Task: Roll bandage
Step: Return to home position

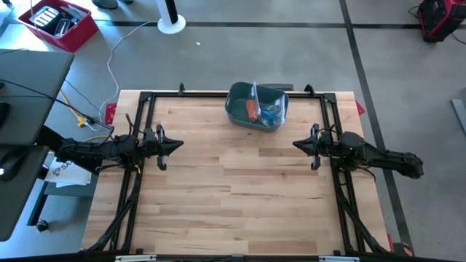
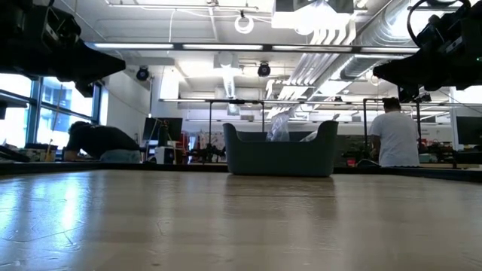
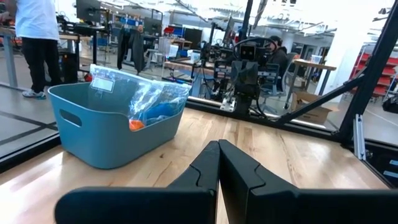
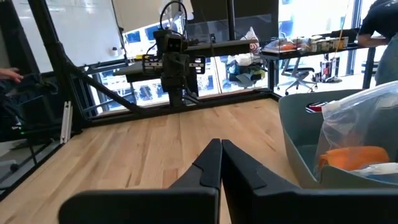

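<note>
Home-return step, seemingly finished: left gripper (image 1: 177, 145), right gripper (image 1: 297, 145) closed empty, well apart from blue bin (image 1: 230, 109); only parking ahead

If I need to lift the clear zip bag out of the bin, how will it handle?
Probably floppy: the zip bag is thin, crinkled film leaning in the blue bin. Likely light: only an orange bandage and something blue show inside. Its glossy film may slip.

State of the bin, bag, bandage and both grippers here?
Bin: upright, at the far edge of the table.
Bag: in the bin, top above its rim.
Bandage: orange, inside the bag.
Left gripper: fingers shut, empty, over the table's left side.
Right gripper: fingers shut, empty, over the right side.
</note>
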`<control>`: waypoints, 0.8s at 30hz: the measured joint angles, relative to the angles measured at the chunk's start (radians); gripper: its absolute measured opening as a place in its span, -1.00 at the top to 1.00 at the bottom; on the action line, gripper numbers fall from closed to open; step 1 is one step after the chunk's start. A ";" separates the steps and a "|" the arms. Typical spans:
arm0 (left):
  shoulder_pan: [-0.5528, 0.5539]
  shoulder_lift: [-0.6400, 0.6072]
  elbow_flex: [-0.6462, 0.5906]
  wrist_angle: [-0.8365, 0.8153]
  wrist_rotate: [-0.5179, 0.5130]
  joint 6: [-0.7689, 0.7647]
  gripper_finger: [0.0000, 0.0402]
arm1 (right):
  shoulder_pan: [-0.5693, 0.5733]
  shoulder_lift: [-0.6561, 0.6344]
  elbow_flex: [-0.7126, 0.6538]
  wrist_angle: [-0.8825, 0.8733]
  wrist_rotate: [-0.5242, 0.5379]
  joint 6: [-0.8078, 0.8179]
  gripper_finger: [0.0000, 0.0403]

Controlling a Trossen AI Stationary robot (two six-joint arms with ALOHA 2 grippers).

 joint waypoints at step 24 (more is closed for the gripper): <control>0.117 -0.021 0.000 0.000 0.005 0.000 0.98 | 0.000 0.000 0.000 0.000 0.000 0.000 1.00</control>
